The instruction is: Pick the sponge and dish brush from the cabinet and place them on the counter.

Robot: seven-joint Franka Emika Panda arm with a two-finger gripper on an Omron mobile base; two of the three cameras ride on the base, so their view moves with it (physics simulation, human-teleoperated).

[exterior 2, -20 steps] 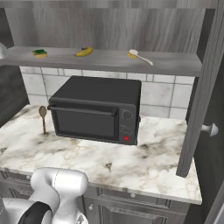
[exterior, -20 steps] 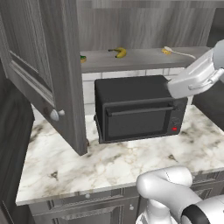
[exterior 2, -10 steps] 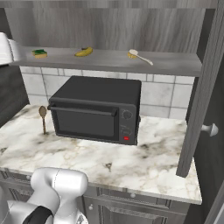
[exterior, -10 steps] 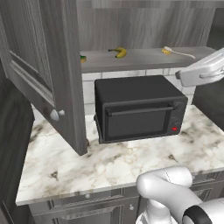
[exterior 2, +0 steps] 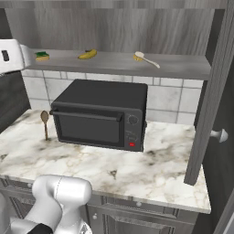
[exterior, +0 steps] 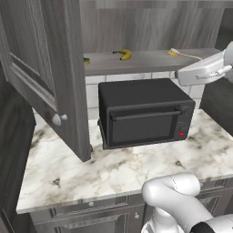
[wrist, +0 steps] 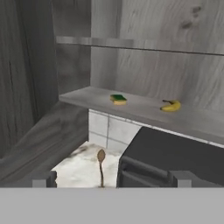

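Largest element: the cabinet [exterior 2: 137, 27], both doors swung open, its grey shelf [exterior 2: 173, 67] carrying all three small items. Below it lies the table [exterior: 118, 170], a veined marble slab that supports the black microwave [exterior 2: 100, 114] and, beside the microwave, a brown long-handled spoon [exterior 2: 45, 122]. The white arm [exterior: 205, 70] is raised to shelf height.

End effector [wrist: 111, 181]: seen from the hand camera, its two tips stand far apart at the frame bottom with nothing between them, so it is fully open and holds nothing. It faces the shelf from some way off, well apart from every item.

Shelf items, in descending size: the dish brush [exterior 2: 146, 59], lying flat toward the right-hand end in the right base view; the banana [exterior 2: 87, 54] near the middle; the sponge [wrist: 118, 99], green face up, at the opposite end of the shelf from the brush.

Progress, as judged: neither task object has left the shelf. Both picks and both placements remain; the approach toward the sponge appears to be the step in hand.
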